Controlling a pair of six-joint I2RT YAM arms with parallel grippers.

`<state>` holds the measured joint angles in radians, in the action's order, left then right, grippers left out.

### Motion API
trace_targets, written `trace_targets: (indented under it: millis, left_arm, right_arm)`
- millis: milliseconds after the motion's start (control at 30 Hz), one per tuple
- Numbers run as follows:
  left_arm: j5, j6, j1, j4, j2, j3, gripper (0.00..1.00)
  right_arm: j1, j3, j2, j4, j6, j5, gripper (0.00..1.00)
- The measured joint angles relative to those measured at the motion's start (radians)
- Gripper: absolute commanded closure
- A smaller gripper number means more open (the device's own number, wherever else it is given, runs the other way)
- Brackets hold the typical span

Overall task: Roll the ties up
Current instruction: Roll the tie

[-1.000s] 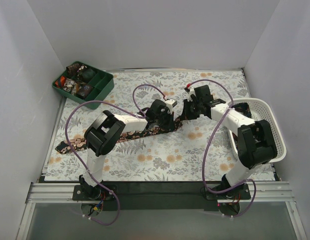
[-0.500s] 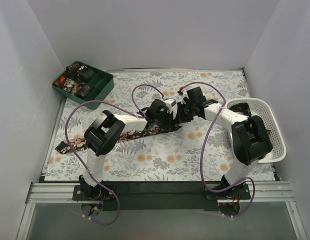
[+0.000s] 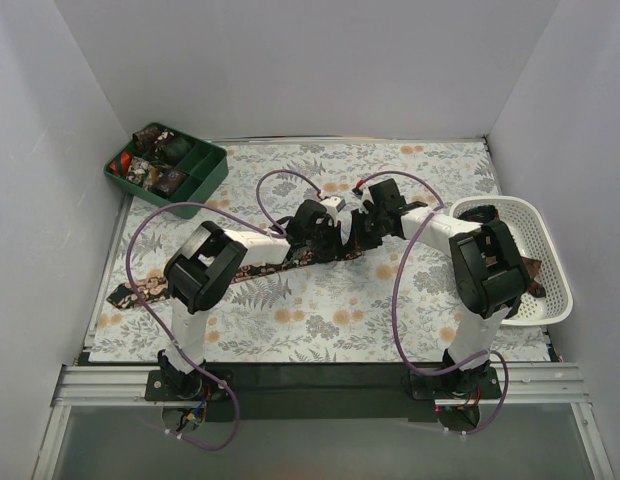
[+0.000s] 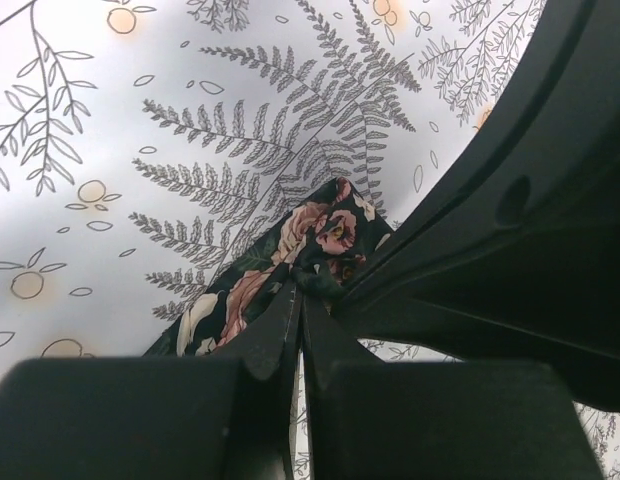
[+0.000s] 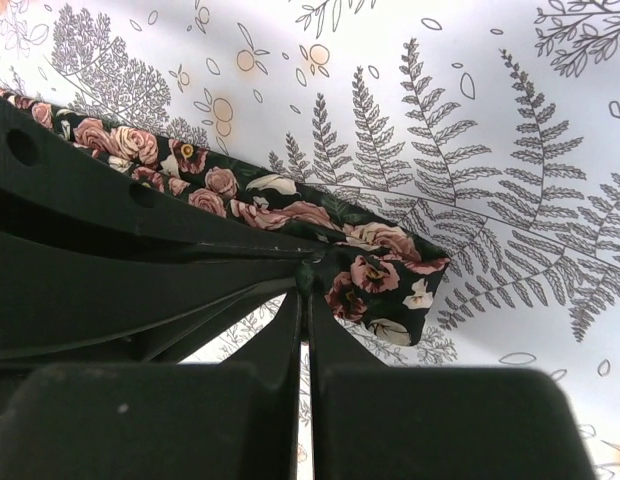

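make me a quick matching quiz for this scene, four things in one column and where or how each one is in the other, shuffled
1. green tray
2. white basket
3. tie
4. left gripper

a. shut on the tie's end
b. in the far left corner
c. stretched diagonally across the floral mat
d. along the right edge

Pairs: 1-b, 2-d, 3-c, 4-a

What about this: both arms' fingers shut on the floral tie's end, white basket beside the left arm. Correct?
No: the top view shows the white basket beside the right arm. The left fingers and right fingers are shut on the end of the floral tie.
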<state>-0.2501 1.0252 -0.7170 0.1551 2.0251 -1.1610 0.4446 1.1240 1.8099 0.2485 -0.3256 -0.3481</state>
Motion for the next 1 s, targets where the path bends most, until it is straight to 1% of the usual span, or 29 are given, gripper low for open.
trace_targets:
  millis: [133,300,400,467,600,733,833,1000]
  left_arm:
    - [0.007,0.003,0.002,0.003,-0.009,0.01,0.96]
    - [0.019,0.004,0.01,0.0,-0.056,0.052,0.87]
    - [0.026,0.003,0.031,-0.008,-0.121,0.093,0.86]
    - [0.03,0.0,0.054,-0.019,-0.174,0.117,0.87]
    - [0.032,-0.023,0.098,-0.019,-0.234,0.134,0.92]
    - [0.005,-0.037,0.106,-0.024,-0.219,0.136,0.97]
    - [-0.021,-0.045,0.099,-0.031,-0.197,0.139,1.0]
    - [-0.04,-0.053,0.086,-0.042,-0.182,0.141,1.0]
  right_arm:
    - [0.0,-0.018,0.006,-0.037,-0.012,-0.005,0.99]
    - [0.001,-0.027,0.013,-0.047,-0.016,-0.006,0.99]
    - [0.001,-0.027,0.012,-0.048,-0.016,-0.005,0.99]
    - [0.001,-0.027,0.012,-0.048,-0.016,-0.005,0.99]
    - [0.001,-0.026,0.012,-0.045,-0.02,-0.004,0.99]
    - [0.002,-0.017,0.012,-0.04,-0.035,-0.004,0.99]
    - [0.004,-0.007,0.012,-0.037,-0.043,-0.003,0.99]
    - [0.014,0.003,0.01,-0.035,-0.059,-0.001,0.99]
